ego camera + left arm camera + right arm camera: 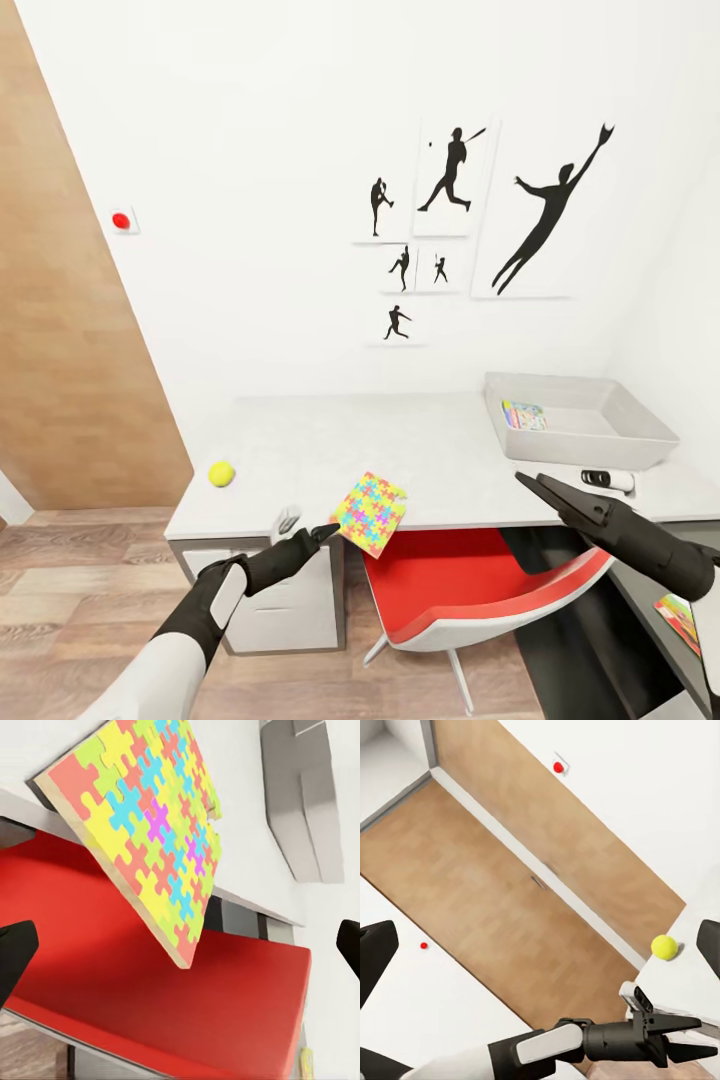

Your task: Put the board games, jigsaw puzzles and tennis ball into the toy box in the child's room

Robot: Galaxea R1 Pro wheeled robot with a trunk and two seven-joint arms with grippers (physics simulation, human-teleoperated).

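Red-seated chair [470, 590] with white shell, tucked partly beneath the table [300, 450]. White drawer unit [290, 610] under the table's left end. Black silhouette baseball prints [455, 180] on the white wall. Red wall button [121, 221]. Wooden door [60, 330] at left. Wood-plank floor [60, 600].

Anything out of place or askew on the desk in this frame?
Yes. The jigsaw puzzle sits tilted at the front edge of the table, hanging out over the red chair. The open left gripper is beside it.
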